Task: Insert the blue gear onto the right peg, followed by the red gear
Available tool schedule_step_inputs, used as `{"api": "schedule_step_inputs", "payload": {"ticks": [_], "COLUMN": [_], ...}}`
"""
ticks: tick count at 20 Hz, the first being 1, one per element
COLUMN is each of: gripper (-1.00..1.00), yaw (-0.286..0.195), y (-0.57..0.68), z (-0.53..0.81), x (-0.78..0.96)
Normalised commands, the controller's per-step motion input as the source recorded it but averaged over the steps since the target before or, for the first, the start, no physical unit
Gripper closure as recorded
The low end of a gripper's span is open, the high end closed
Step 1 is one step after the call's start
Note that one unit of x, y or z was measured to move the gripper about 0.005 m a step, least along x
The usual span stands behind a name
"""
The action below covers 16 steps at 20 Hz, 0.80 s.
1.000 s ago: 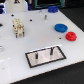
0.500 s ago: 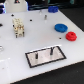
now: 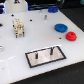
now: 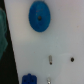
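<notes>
Blue and red, both gears are lying flat on the white bench (image 3: 35,42), so from where I stand nothing of the job has been done yet. The blue gear (image 3: 60,28) rests toward the exterior view's right, with the red gear (image 3: 71,36) just beside it, nearer the edge; whether they touch I cannot tell. Well apart from them sits the grey, black-rimmed plate (image 3: 46,56), closer to the front edge of the bench. Its taller pin, the right peg (image 3: 51,50), stands bare with nothing threaded on it, and the shorter peg (image 3: 37,55) beside it is empty too.

The wrist view looks down on the blue gear (image 4: 39,15), its centre hole plainly open, with a small metal stud (image 4: 50,59) and a dark spot (image 4: 72,59) on the bench farther off. The arm is off beyond the bench's back edge, but only parts of the hand show in the pictures, so I cannot tell whether it is released or clenched. It is not holding either gear, since both lie free.

What is left, as I judge it, is everything: take up the blue gear, carry it across and seat it on the right peg, then the same for the red one on top.
</notes>
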Motion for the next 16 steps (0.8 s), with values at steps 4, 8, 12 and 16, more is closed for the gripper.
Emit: {"api": "schedule_step_inputs", "payload": {"ticks": [4, 8, 12, 16], "gripper": [-1.0, -1.0, -1.0, -1.0], "yaw": [0.0, 0.0, 0.0, 0.0], "y": [0.38, 0.19, 0.0, -0.06], "z": [-0.5, -0.55, -0.57, -0.56], "x": [-0.21, -0.25, -0.33, -0.33]}}
